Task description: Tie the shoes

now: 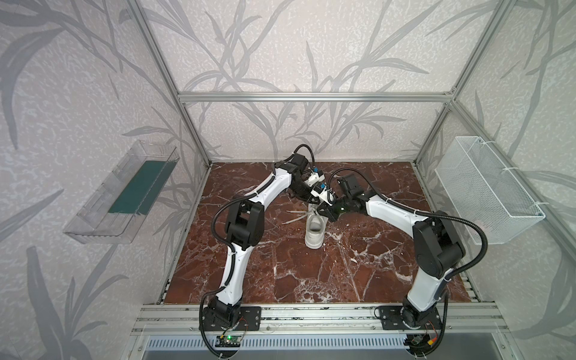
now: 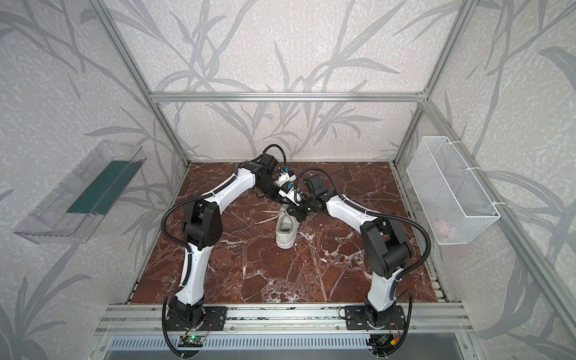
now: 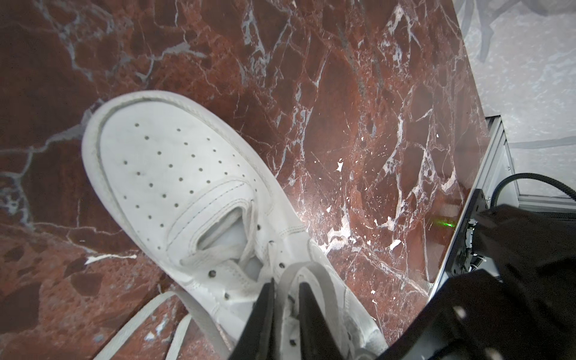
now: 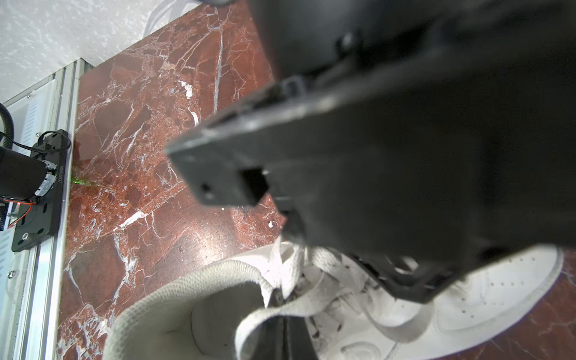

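- Left gripper point(image 3: 287, 284) has its jaws drawn in on a loop of the laces point(image 4: 255, 318) above the eyelets. The right gripper point(image 4: 281, 300) is clamped tight on another strand beside the collar.
- The sneaker point(image 1: 314, 232) sits upright near the middle of the table point(image 1: 280, 274), heel toward the arm bases, toe under the two wrists.
- Expect contact between the grippers. In both top views they sit just beside each other over the tongue, so separate them along opposite lines.
- Expect slip. The flat strands are held only at the fingertips, and a sharp tug likely frees them and drops the loop.
- Expect the sneaker to tip or drag. Nothing pins it, so a one-sided pull likely moves it.
- Watch the loose ends point(image 1: 293, 218) on the table on the left arm's side. A sweeping finger can snag them.
- Open table lies all round the sneaker, widest toward the bases. The left wrist works over the sneaker, with open table between it and the back wall point(image 1: 311, 131).
- The wire basket point(image 1: 486, 190) and clear tray point(image 1: 121, 193) hang well apart.
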Motion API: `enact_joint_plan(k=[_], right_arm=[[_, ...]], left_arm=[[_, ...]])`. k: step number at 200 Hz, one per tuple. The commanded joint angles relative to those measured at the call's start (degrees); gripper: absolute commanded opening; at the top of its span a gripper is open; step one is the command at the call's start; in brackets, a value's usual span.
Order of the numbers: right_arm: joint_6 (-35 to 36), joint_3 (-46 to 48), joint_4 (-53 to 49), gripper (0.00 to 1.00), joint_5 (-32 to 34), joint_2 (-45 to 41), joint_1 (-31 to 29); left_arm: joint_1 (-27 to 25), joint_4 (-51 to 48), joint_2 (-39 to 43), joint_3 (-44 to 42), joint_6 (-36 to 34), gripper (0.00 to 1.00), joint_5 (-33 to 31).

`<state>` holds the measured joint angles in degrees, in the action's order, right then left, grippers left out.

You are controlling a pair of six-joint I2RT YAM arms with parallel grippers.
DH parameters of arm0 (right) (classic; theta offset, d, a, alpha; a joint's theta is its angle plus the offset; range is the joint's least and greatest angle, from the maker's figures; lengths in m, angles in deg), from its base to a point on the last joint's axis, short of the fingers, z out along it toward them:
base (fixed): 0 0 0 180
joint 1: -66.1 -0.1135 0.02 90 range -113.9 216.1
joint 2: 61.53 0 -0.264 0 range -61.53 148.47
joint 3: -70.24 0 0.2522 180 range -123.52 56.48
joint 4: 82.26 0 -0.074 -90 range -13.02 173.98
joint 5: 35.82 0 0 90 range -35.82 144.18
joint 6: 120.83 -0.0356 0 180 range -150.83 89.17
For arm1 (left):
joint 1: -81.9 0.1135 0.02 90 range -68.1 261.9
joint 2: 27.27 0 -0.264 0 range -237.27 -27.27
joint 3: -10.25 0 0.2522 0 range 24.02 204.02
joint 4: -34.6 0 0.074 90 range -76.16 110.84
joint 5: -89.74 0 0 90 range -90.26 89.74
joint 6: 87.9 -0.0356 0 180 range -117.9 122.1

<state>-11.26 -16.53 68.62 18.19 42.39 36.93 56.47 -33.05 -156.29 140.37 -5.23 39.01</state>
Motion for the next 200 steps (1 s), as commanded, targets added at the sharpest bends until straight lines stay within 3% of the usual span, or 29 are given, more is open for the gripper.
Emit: enact_joint_plan(k=[1, 61, 200], right_arm=[[0.16, 0.01, -0.86, 0.00, 0.30, 0.31, -0.43], [-1.83, 2.21, 1.80, 0.00, -0.05, -1.30, -0.10], [-7.02, 7.00, 7.84, 0.00, -2.29, -5.30, 2.60]], left_arm=[[0.57, -0.82, -0.37, 2.00, 1.22, 0.15, 1.09], [1.97, 2.46, 2.30, -0.85, 3.15, 0.03, 1.08], [3.37, 5.91, 3.72, -2.19, 5.56, 0.00, 0.79]])
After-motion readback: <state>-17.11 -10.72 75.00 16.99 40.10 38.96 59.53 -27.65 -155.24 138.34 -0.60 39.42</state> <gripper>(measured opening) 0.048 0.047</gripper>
